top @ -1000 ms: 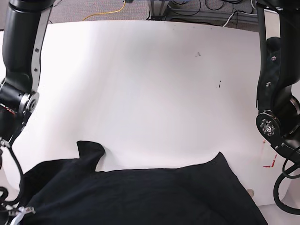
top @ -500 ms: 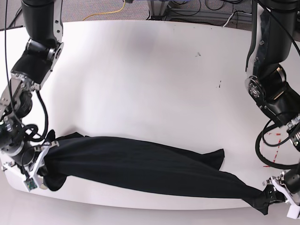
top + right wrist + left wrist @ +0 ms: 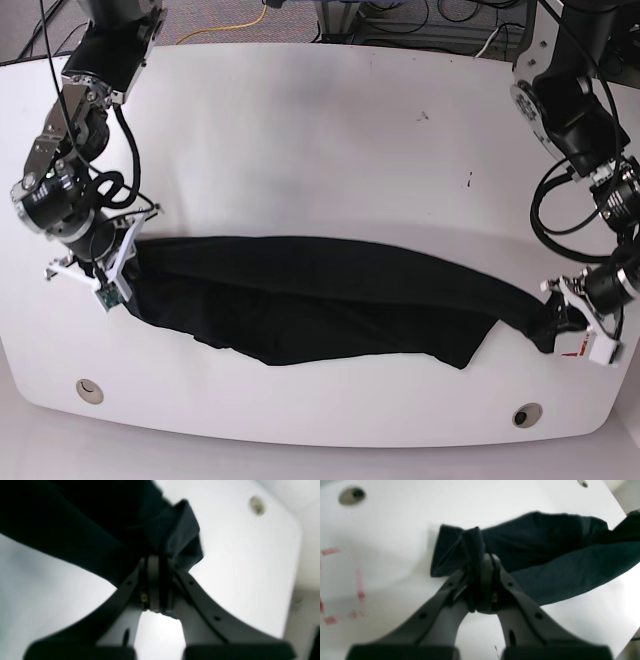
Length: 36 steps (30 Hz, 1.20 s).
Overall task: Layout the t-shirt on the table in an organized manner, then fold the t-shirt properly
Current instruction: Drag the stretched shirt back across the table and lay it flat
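metal grommets [image 3: 527, 414] sit along the white bench [image 3: 320, 130] near edge. beyond them the black t-shirt [image 3: 320, 300] stretches across in a band, each end bunched: left fingers [image 3: 556, 318] clenched on one, right fingers [image 3: 122, 268] on the other.

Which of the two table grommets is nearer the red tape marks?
The grommet on the base view's right, by the left gripper. The red tape lies just above it; the other grommet sits at the opposite corner, below the right gripper.
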Available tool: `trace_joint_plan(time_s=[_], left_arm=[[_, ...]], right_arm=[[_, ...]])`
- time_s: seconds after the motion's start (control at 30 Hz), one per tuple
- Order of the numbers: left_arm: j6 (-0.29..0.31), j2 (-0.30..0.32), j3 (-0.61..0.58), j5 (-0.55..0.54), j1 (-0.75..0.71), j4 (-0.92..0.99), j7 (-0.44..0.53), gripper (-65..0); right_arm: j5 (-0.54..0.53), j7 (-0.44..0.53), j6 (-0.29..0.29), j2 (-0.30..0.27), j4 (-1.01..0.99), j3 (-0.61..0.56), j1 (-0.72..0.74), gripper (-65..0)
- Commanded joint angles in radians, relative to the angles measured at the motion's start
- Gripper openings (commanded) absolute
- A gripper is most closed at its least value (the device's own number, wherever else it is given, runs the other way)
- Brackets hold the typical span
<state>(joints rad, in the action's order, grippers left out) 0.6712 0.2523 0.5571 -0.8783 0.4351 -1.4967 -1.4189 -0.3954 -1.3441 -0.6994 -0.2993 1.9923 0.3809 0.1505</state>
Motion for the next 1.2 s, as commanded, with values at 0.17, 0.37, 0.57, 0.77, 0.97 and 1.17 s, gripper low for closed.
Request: trace_joint_plan(time_s=[0.17, 0.37, 0.57, 0.77, 0.97, 1.17], left_arm=[[0.000, 0.026, 0.053, -0.086, -0.207, -0.094, 0.023, -65.0], [-0.003, 0.038, 0.094, -0.152, -0.388, -0.144, 0.023, -65.0], [-0.003, 0.038, 0.126, -0.184, -0.503, -0.149, 0.023, -65.0], [-0.003, 0.041, 0.126, -0.186, -0.571, -0.150, 0.023, -65.0], [-0.003, 0.055, 0.126, -0.183, -0.608, -0.150, 0.023, -65.0], [-0.003, 0.077, 0.126, -0.184, -0.637, -0.150, 0.023, -65.0]], right_arm=[[-0.104, 0.010, 0.001, -0.004, 0.019, 0.088, -0.133, -64.7], [-0.170, 0.010, 0.001, 0.001, 0.019, 0.126, -0.253, -64.7], [-0.178, 0.015, 0.001, 0.005, 0.019, 0.126, -0.348, -64.4], [-0.172, 0.015, 0.001, 0.051, 0.017, 0.126, -0.414, -64.2], [-0.170, 0.016, 0.001, 0.068, 0.015, 0.126, -0.463, -55.5], [-0.170, 0.050, 0.001, 0.085, 0.014, 0.152, -0.509, -45.8]])
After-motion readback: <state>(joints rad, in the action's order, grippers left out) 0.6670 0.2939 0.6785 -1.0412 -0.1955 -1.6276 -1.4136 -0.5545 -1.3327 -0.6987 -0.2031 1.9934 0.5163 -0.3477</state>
